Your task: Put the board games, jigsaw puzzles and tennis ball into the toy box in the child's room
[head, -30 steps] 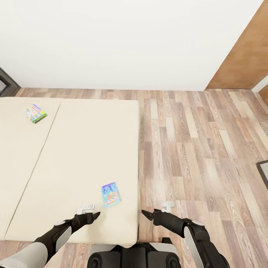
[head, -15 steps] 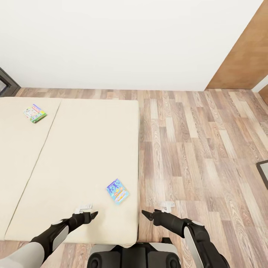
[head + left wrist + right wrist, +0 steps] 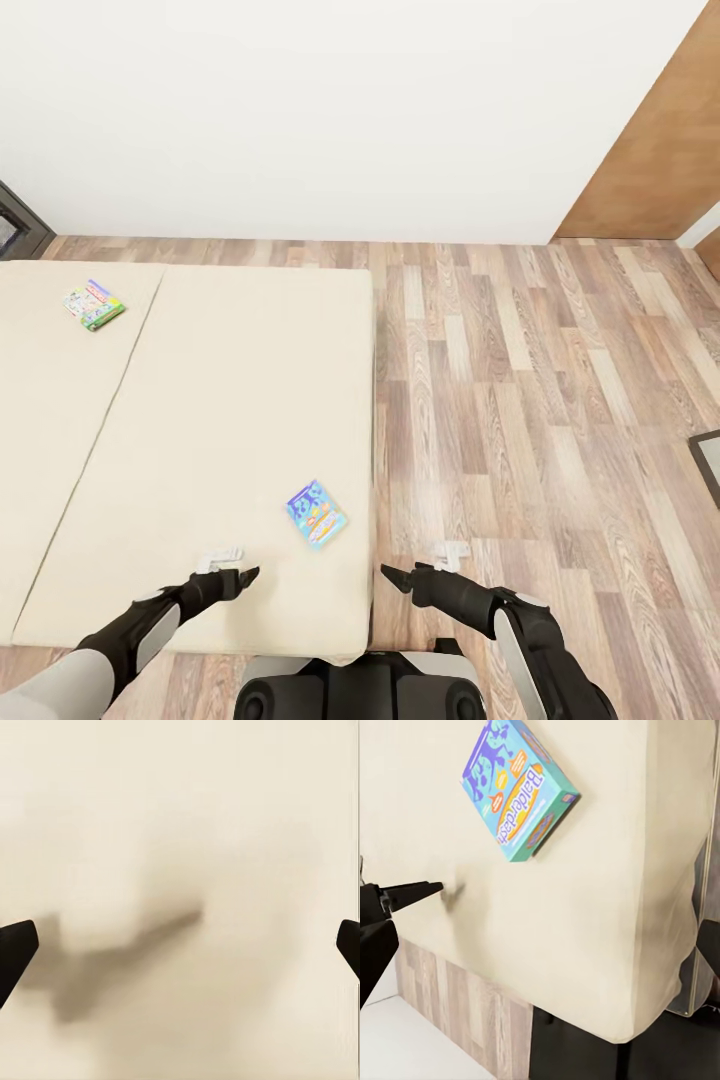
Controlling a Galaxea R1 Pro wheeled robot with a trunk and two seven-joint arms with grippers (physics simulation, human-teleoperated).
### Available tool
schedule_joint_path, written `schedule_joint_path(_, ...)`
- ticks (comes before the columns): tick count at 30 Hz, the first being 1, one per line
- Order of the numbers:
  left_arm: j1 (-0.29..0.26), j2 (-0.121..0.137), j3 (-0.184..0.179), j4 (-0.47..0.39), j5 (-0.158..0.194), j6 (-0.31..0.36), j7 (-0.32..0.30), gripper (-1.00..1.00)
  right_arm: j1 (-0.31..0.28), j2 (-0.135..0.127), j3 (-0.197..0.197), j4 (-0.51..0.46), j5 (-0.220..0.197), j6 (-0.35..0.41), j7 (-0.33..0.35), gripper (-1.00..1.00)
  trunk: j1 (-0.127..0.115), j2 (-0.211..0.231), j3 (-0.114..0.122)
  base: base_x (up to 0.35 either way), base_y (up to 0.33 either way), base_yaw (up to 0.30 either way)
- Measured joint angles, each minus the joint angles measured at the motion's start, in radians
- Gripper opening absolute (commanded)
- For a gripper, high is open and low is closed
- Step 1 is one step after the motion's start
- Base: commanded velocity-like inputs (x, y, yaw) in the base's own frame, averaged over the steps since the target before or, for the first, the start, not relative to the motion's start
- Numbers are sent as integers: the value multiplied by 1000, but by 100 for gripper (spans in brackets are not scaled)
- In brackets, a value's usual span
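Below, beige bed (image 3: 200,420) beside plank floor (image 3: 540,400). Blue game (image 3: 316,513) flat near bed's near right corner; green game (image 3: 94,305) far off, at far left. Left gripper (image 3: 238,575) over mattress, jaws apart, empty. Right gripper (image 3: 392,577) just past bed's edge, jaws apart.

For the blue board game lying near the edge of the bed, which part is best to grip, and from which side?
The blue board game lies flat and skewed on the bed. It is thin, so probably come from above and pinch across its two long edges, turning the open left claw to match its angle.
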Motion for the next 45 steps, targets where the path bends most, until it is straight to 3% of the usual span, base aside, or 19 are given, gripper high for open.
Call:
schedule_joint_path(5,-1,-6,3,-48,0,37,7,100,0,0,0,0,0,0,0,100,0,0,0,0,0,0)
schedule_joint_path(10,-12,-19,4,-111,2,167,45,100,0,0,0,0,1,0,-1,100,0,0,0,0,0,0)
schedule_joint_path(16,-91,-35,8,-149,9,322,98,100,0,0,0,0,0,0,0,100,0,0,0,0,0,0)
schedule_joint_path(18,-116,-46,8,-151,9,343,109,100,0,0,-1,-1,-1,0,1,100,0,0,0,0,0,0)
schedule_joint_path(22,-152,-63,9,-152,10,366,139,100,0,0,-1,-1,-4,0,2,100,0,0,0,0,0,0)
schedule_joint_path(26,-187,-95,9,-153,12,380,215,100,0,-1,-1,-7,-10,1,7,100,0,0,0,0,0,0)
schedule_joint_path(30,-203,-112,8,-153,13,383,268,100,0,-3,-2,-10,-13,2,11,100,0,0,0,0,0,0)
schedule_joint_path(39,-216,-131,9,-153,17,390,310,100,0,-8,-7,-14,-17,6,27,100,0,0,-3,0,0,0)
schedule_joint_path(41,-218,-134,8,-153,17,390,311,100,0,-12,-13,-15,-17,7,38,100,0,0,-5,0,0,0)
schedule_joint_path(45,-224,-136,8,-153,18,391,314,100,1,-30,-69,-15,-20,8,84,100,0,0,-10,0,0,0)
